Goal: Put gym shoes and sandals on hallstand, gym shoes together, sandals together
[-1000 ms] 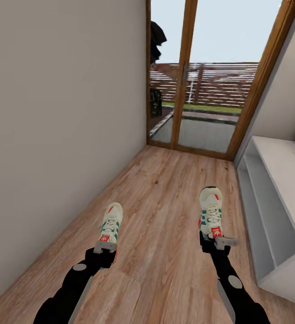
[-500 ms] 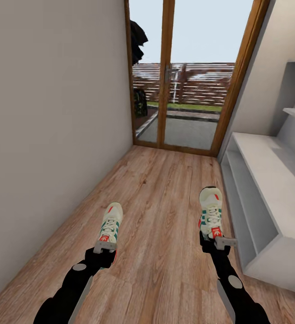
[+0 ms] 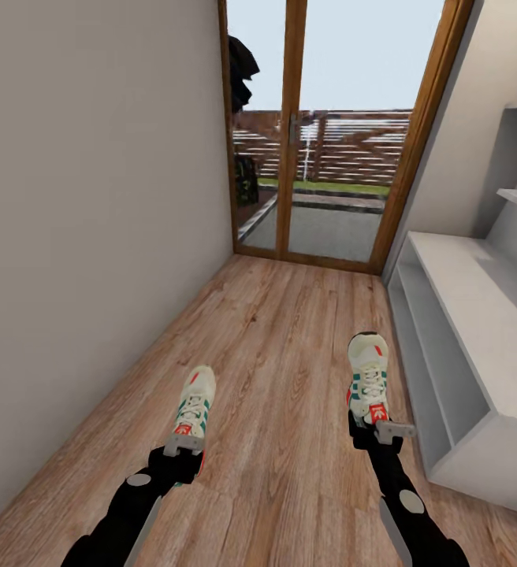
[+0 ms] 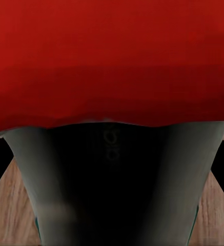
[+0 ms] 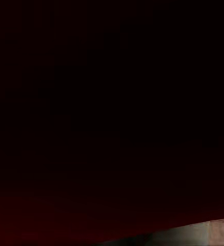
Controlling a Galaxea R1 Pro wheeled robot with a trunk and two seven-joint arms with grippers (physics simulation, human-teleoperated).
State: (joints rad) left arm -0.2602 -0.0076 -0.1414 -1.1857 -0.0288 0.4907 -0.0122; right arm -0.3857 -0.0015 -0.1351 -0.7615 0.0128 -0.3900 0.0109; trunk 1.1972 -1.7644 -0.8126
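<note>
Both end effectors pinch cream lace-up gym shoes: left (image 3: 181,450) | right (image 3: 378,432), probably | wood-grain floor (image 3: 282,331)

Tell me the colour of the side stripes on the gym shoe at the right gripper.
Green, on the cream-white right gym shoe; clearest in the head view.

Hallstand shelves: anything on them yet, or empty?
Empty as far as visible: the hallstand shows bare grey shelves. Both gym shoes are out at the grippers, over the corridor floor.
</note>
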